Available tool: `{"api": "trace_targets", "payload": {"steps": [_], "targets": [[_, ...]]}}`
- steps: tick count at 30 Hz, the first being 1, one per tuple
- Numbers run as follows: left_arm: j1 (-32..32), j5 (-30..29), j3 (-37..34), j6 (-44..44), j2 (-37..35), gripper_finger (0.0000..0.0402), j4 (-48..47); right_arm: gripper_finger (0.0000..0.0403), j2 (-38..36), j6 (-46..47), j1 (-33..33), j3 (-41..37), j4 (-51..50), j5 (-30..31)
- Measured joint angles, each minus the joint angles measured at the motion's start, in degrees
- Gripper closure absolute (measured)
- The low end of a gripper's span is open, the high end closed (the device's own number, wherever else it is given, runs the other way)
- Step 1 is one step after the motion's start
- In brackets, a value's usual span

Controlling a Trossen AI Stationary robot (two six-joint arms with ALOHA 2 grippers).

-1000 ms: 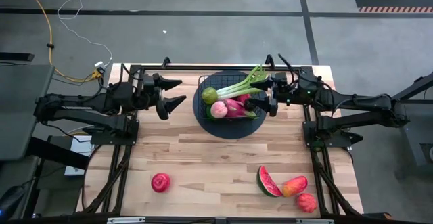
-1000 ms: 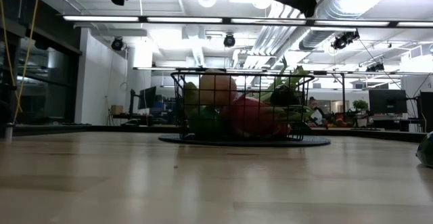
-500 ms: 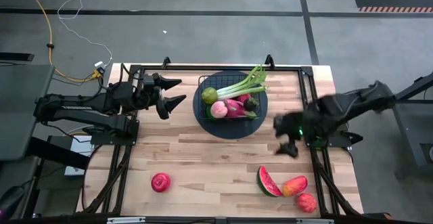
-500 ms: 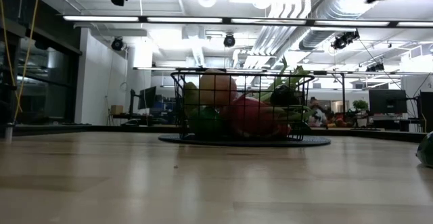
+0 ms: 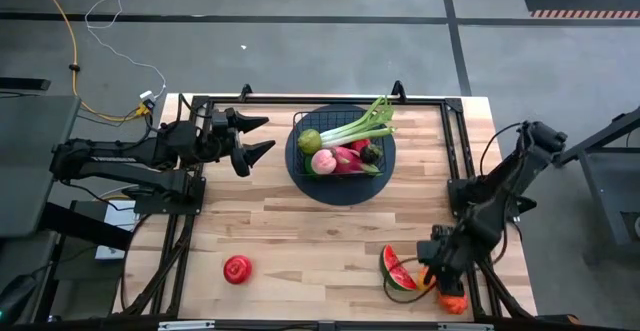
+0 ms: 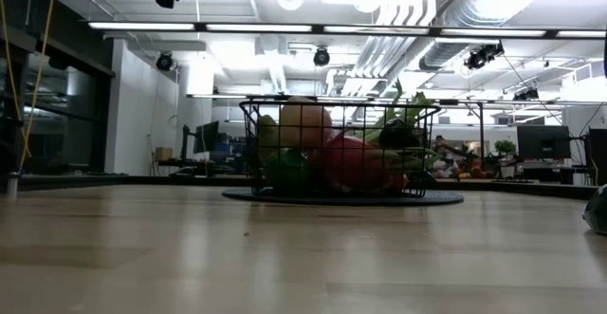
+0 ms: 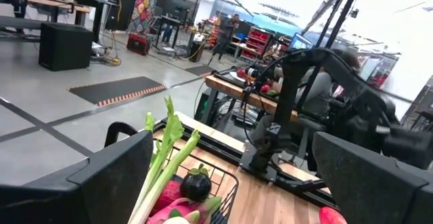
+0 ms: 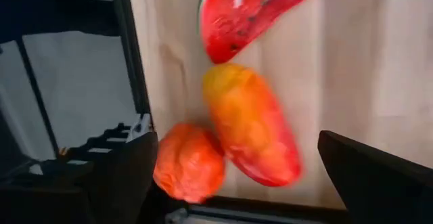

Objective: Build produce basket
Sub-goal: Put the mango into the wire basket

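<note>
Right gripper (image 5: 437, 274) is down at the near right corner of the table (image 5: 310, 231), fingers spread wide, holding nothing. Directly under it is the mango (image 8: 252, 124), between the fingers but not touched; the watermelon slice (image 8: 254, 11) and peach (image 8: 189, 162) sit just beside the mango. Left gripper (image 5: 255, 137) hovers open and empty just left of the basket (image 5: 301, 123). The basket sits on a dark round mat (image 5: 296, 176), holding a leafy stalk (image 5: 362, 123), dragon fruit (image 5: 347, 157), green apple (image 5: 310, 140) and a pink fruit (image 5: 323, 161). A red apple (image 5: 237, 269) lies well apart from both grippers.
</note>
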Motion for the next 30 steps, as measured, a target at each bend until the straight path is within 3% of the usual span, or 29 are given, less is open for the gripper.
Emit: {"api": "trace_targets", "payload": {"steps": [8, 21, 27, 30], "targets": [[0.0, 0.0, 0.0, 0.0, 0.0, 0.0009, 0.0, 0.0006, 7.8, 3.3, 2.5, -4.6, 5.9, 0.6], [0.0, 0.0, 0.0, 0.0, 0.0, 0.0009, 0.0, 0.0006, 17.3, -3.3, 2.5, -4.7, 6.0, 0.1], [0.0, 0.0, 0.0, 0.0, 0.0, 0.0009, 0.0, 0.001, 19.2, -3.0, 2.4, -4.7, 5.9, 0.1], [0.0, -0.1, 0.0, 0.0, 0.0, 0.0009, 0.0, 0.003, 19.2, -3.1, 2.3, -4.7, 4.6, 0.1]]}}
